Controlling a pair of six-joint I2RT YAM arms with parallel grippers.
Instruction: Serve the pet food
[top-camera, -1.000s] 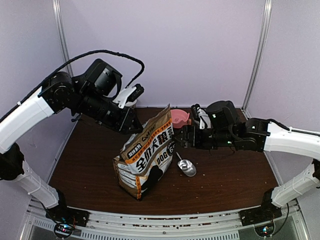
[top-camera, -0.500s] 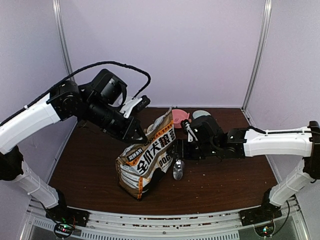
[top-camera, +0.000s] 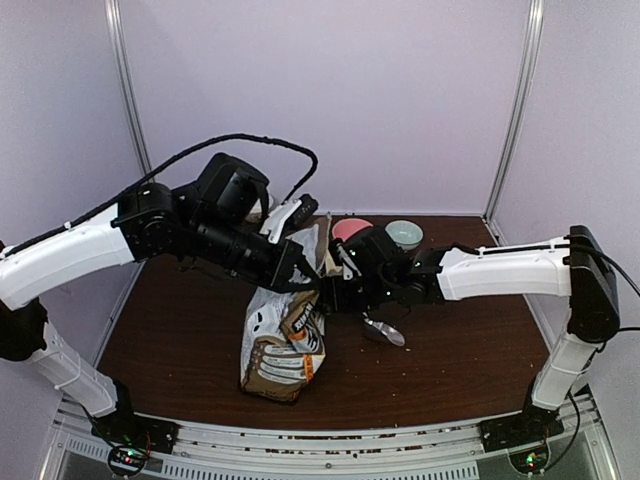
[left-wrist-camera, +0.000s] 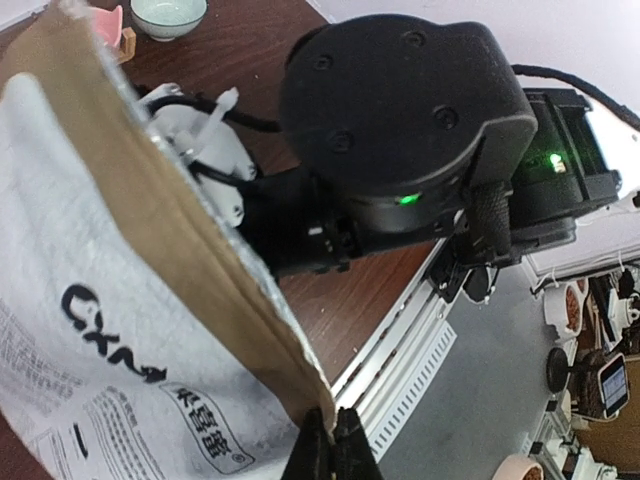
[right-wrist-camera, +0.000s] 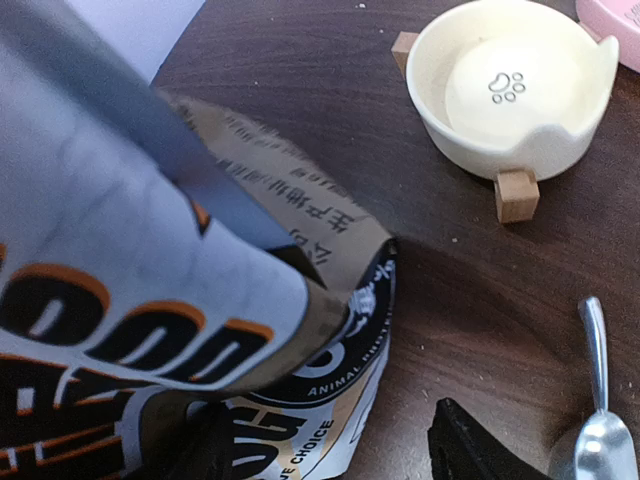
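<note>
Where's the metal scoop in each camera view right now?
Top external: scoop lies on the table, just right of the bag.
Left wrist: not in view.
Right wrist: bottom right corner.
Shared landmark: the bag, in all three.

Overhead view: soft, even light from above; pale walls bright, dark table (top-camera: 470, 350) dim, faint shadow beside the bag (top-camera: 285, 340). Left wrist view: bag's near edge blurred, left gripper (left-wrist-camera: 335, 450) a black silhouette at bottom centre, white glare at right edge. Right wrist view: bag blurred in upper left; bowl (right-wrist-camera: 520, 150) sharp; scoop (right-wrist-camera: 605, 445) glints lower right.
</note>
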